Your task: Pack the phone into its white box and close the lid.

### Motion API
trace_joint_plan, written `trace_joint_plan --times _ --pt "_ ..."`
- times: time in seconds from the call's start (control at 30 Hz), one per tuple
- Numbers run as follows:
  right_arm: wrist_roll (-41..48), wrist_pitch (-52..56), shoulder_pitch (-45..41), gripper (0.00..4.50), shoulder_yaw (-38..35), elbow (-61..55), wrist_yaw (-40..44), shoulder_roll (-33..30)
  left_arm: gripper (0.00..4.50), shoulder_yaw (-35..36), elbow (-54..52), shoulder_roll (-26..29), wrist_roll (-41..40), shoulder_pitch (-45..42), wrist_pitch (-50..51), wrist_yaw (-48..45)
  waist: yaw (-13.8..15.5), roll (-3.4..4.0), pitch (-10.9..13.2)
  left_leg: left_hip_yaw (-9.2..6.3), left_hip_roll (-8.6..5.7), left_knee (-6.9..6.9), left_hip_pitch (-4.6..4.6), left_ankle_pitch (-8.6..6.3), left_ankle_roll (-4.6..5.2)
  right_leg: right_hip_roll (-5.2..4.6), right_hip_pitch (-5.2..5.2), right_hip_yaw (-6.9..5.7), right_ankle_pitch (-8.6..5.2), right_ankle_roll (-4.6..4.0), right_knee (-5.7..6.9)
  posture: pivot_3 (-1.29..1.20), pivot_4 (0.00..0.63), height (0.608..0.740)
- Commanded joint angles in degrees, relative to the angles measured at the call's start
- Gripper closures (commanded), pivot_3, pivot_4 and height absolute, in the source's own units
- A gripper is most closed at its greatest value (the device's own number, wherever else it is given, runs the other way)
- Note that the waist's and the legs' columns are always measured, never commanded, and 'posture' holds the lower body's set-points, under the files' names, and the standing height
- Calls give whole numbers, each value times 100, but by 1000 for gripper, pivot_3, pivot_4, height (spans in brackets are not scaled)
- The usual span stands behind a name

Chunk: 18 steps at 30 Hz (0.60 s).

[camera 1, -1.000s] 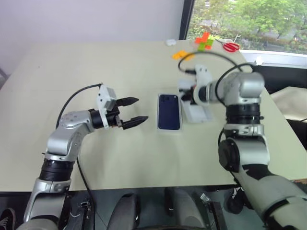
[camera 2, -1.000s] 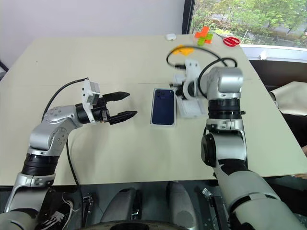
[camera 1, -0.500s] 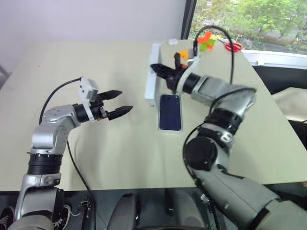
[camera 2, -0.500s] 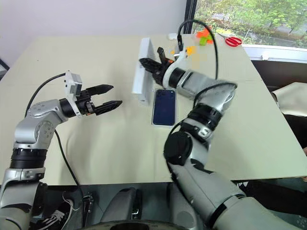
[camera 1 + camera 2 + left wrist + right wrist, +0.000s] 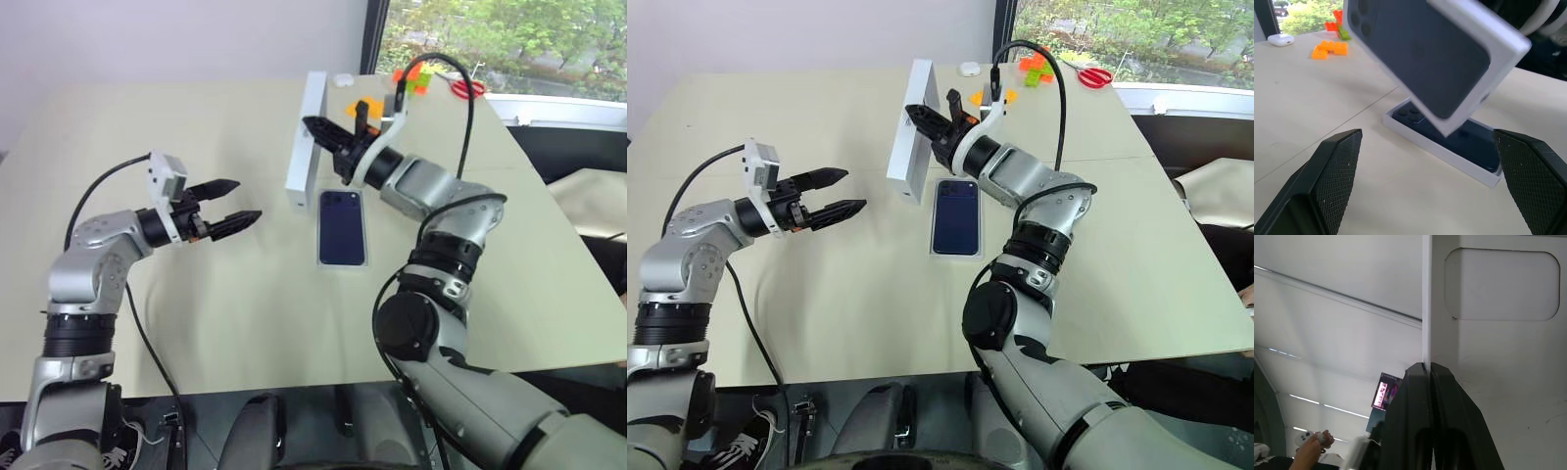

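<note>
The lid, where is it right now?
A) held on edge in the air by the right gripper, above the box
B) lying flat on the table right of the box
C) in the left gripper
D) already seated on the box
A: the right gripper pinches the lid, which stands on edge above the far end of the white box, where the phone lies uncovered.

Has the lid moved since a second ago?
Yes. The right pincer has lifted the lid from right of the boxed phone and now holds it on edge above the phone's far-left corner.
</note>
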Motion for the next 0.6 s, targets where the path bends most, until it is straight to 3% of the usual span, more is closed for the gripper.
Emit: trace_joint_plan --times 0.03,0.6 --pt "454 -186 597 4467 260 27 -97 804 0 251 -241 174 -86 170 -138 -138 -2 1 0 0 0 0 0 0 0 0 -1 0 0 0 1 0 150 740" --pt "990 -423 1680 4467 1662 351 -235 440 0 27 -395 -141 37 212 -264 51 22 0 -1 1 -1 5 1 0 0 -1 1 0 0 0 0 0 150 740"
